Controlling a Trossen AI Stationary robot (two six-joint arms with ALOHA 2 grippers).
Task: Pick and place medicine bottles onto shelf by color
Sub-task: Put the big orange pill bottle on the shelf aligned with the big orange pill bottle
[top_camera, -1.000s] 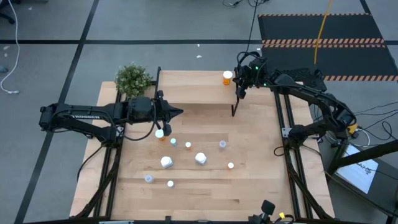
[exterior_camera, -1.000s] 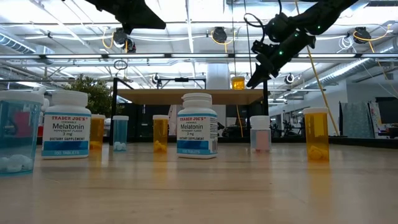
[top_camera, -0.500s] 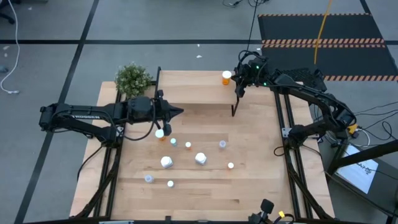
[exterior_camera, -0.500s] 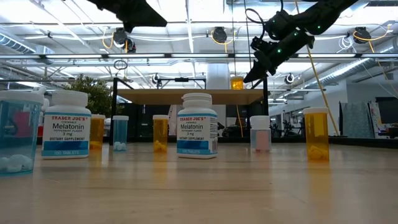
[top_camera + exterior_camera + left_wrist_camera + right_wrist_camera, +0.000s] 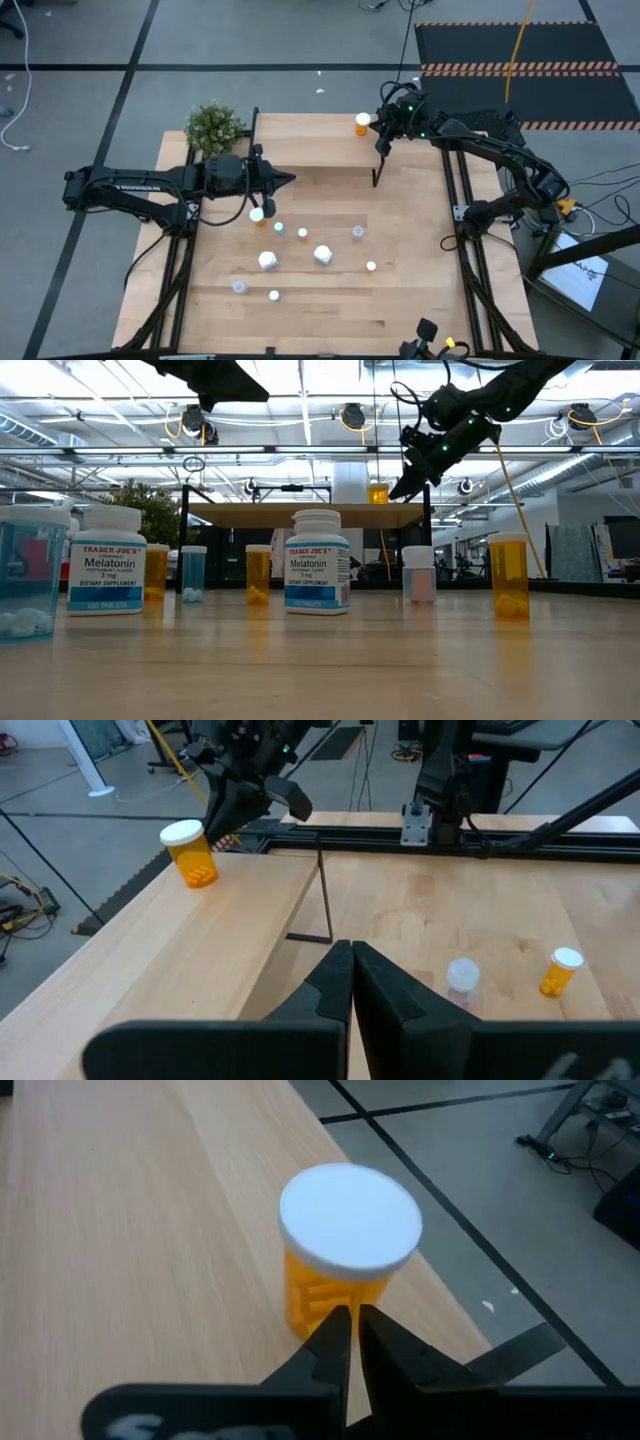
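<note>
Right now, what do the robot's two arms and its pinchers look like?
Both arms are black and jointed, built from tube-like links. The left arm has pale lettering along its side. The right arm carries small green lights and thin black cables near the wrist. The left gripper and the right gripper each end in two slim, dark, pointed fingers.

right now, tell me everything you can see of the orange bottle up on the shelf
The small orange translucent plastic bottle with a flat white round cap stands upright on the light-wood shelf board, near its far right corner and close to the edge. Yellowish pills show through its wall. Nothing grips it: the right tool, shut, hangs just beside it, apart from it.
</note>
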